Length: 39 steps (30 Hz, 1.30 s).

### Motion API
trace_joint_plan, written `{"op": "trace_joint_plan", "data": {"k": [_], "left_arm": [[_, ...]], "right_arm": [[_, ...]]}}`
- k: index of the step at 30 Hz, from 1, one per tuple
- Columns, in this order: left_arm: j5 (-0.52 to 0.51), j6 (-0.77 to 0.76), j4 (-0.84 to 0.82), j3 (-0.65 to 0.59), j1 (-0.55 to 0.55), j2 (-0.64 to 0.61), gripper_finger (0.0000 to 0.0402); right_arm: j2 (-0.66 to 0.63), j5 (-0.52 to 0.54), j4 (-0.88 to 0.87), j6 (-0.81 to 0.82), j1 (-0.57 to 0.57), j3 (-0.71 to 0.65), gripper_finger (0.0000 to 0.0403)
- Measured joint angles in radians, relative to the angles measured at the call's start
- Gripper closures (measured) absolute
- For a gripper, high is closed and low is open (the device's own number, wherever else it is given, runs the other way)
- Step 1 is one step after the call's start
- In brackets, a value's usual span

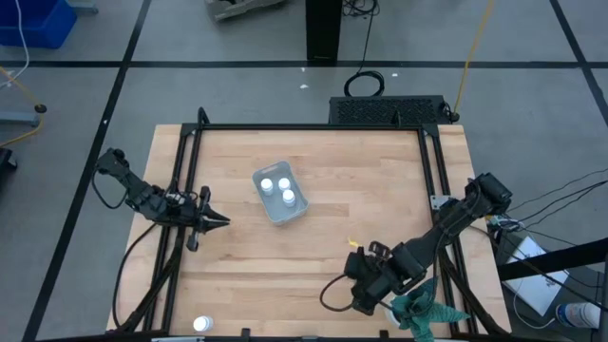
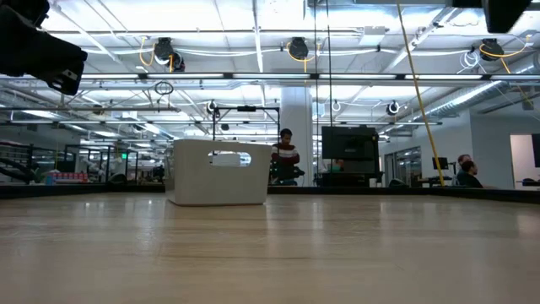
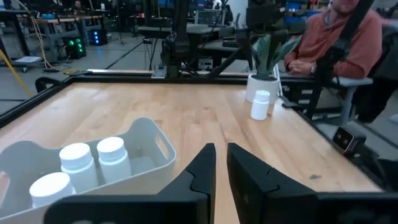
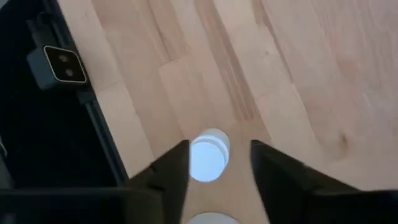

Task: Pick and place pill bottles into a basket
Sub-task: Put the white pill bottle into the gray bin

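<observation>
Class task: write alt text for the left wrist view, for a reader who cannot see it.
Three white pill bottles stand in a pale basket on a wooden table, just beyond the left tool, whose two dark fingers sit close together. Farther off, another bottle stands near the table's edge beside a white pot holding a plant, with a seated person behind.

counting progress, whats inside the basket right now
Three pill bottles stand upright inside the basket, white caps up, per the left wrist view. The high view shows the caps too. In the low view the basket wall hides them.
</observation>
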Motion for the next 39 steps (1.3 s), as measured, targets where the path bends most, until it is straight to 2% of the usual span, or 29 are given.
{"op": "trace_joint_plan", "data": {"k": [6,11,20,25,31,39], "left_arm": [[-0.017,0.060,-0.012,0.000,0.000,0.000,0.0368],[-0.031,0.076,-0.011,0.000,0.000,0.000,0.0380],[-0.034,0.071,-0.010,0.000,0.000,0.000,0.0398],[-0.035,0.072,-0.010,0.000,0.000,0.000,0.0378],[-0.035,0.072,-0.010,0.000,0.000,0.000,0.0356],[-0.036,0.073,-0.010,0.000,0.000,0.000,0.0370]], "right_arm": [[-0.002,0.004,0.043,0.090,0.004,-0.032,0.0143],[-0.001,-0.046,0.064,0.148,0.010,-0.084,0.0104],[-0.001,-0.054,0.129,0.195,0.040,-0.145,0.0117],[-0.001,-0.052,0.214,0.196,0.042,-0.181,0.0121],[-0.001,-0.051,0.215,0.210,0.042,-0.224,0.0122],[0.002,-0.053,0.300,0.215,0.045,-0.262,0.0122]]}}
